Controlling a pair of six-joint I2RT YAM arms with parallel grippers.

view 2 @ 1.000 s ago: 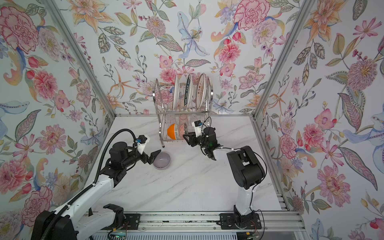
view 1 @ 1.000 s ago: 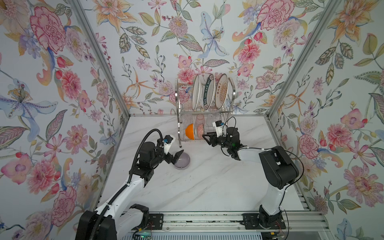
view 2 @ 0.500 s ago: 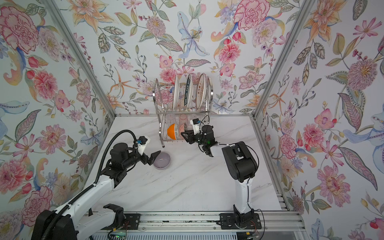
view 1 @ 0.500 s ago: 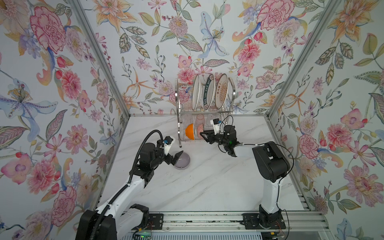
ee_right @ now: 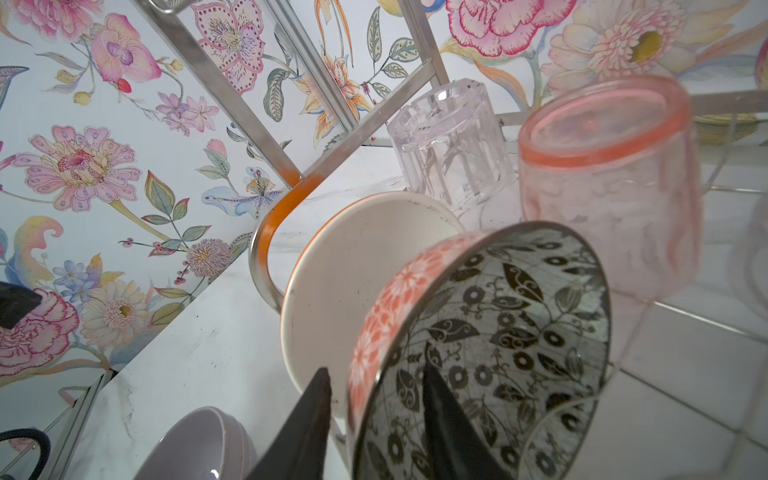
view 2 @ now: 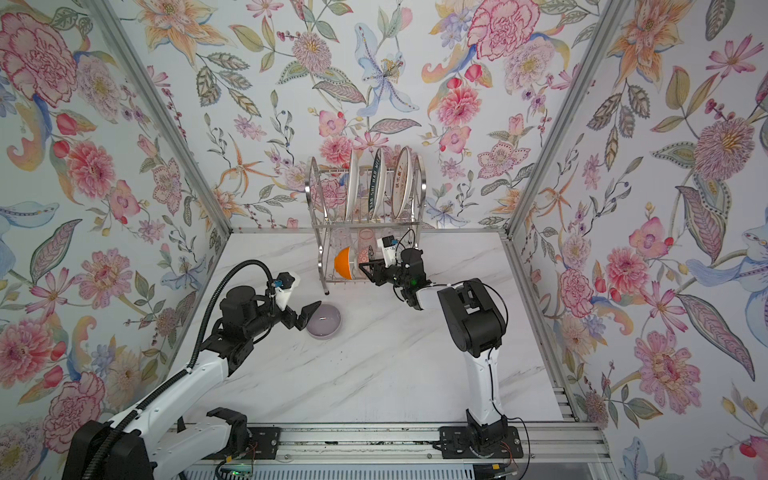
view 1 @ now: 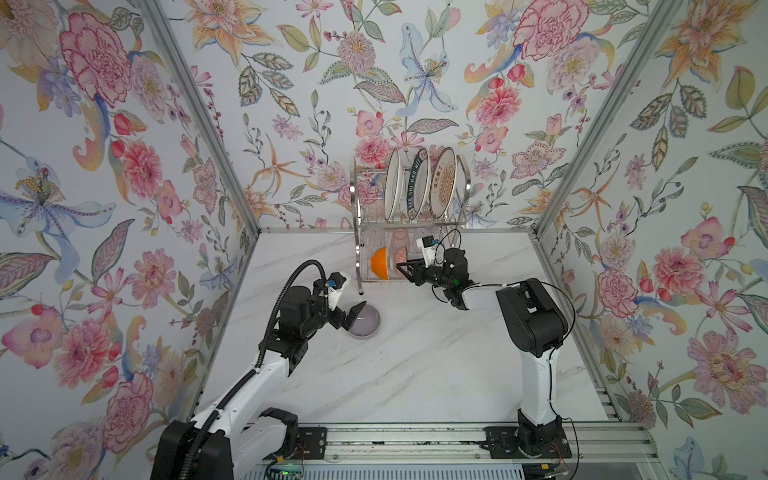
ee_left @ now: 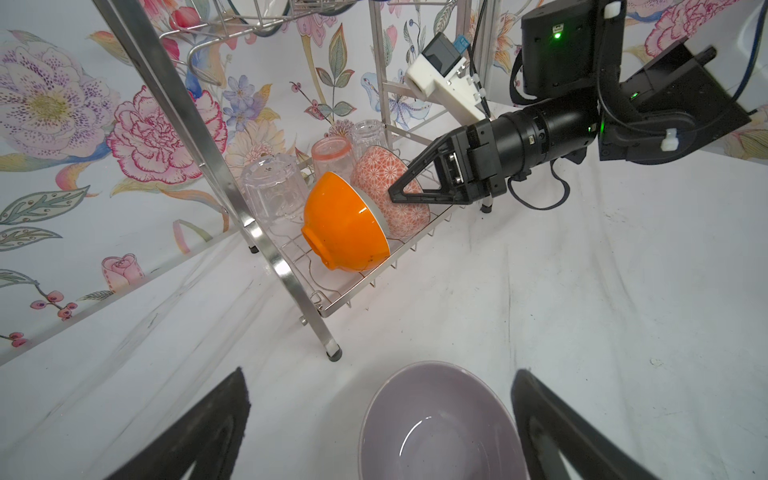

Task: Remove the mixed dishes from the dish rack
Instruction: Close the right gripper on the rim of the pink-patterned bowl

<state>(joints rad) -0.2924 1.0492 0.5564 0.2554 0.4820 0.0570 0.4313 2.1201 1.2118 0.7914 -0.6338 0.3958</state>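
Note:
The dish rack (view 1: pixel 357 208) stands at the back wall with three plates (view 1: pixel 417 183) upright on its upper tier. Its lower tier holds an orange bowl (ee_left: pixel 345 224), a leaf-patterned bowl (ee_right: pixel 498 332) and three upturned glasses, among them a pink one (ee_right: pixel 606 187). My right gripper (ee_right: pixel 376 368) straddles the patterned bowl's rim, one finger inside and one outside. A gap still shows on the outer side, so it is open. The lilac bowl (view 1: pixel 365 326) sits upright on the table. My left gripper (ee_left: pixel 380 374) hangs wide open well above it, holding nothing.
Flowered walls enclose the marble table (view 1: pixel 415 365) on three sides. The rack's front leg (ee_left: pixel 332 353) stands close behind the lilac bowl. Both arm bases sit on a rail (view 1: pixel 415 440) at the front edge.
My right gripper has reached further left into the lower tier and its jaws have narrowed around the patterned bowl's rim. The left arm has stayed where it was, open.

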